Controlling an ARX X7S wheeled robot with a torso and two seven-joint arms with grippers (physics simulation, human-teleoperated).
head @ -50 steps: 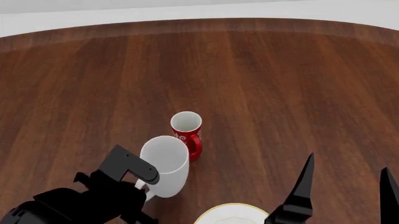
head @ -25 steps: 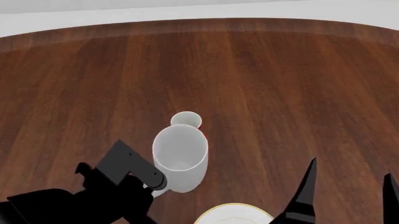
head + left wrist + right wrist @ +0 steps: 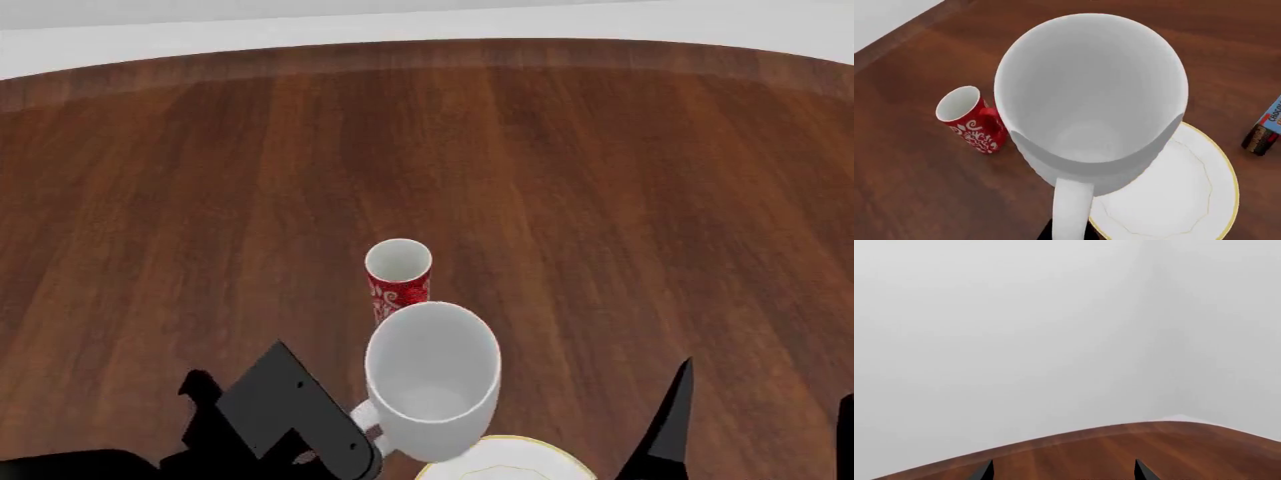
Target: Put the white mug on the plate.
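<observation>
The tall white mug [image 3: 434,375] hangs above the table, tilted, with my left gripper [image 3: 358,425] shut on its loop handle. In the left wrist view the white mug [image 3: 1087,100] fills the middle, its handle running down into my left gripper [image 3: 1069,234]. The gold-rimmed plate [image 3: 1181,200] lies under and beside the mug's base. In the head view only the plate's far rim [image 3: 507,441] shows at the near table edge. My right gripper [image 3: 754,440] stands open to the right of the plate, with nothing between its fingers, and its tips [image 3: 1064,472] point over the table.
A slim red mug [image 3: 398,275] with a white pattern stands upright just beyond the white mug, also in the left wrist view as the red mug [image 3: 971,120]. A chocolate box [image 3: 1267,127] lies past the plate. The round wooden table [image 3: 601,180] stretches far ahead.
My left gripper has carried the white mug up, to the right and nearer, from beside the red mug to over the plate's edge. The right gripper has sunk slightly lower in view.
</observation>
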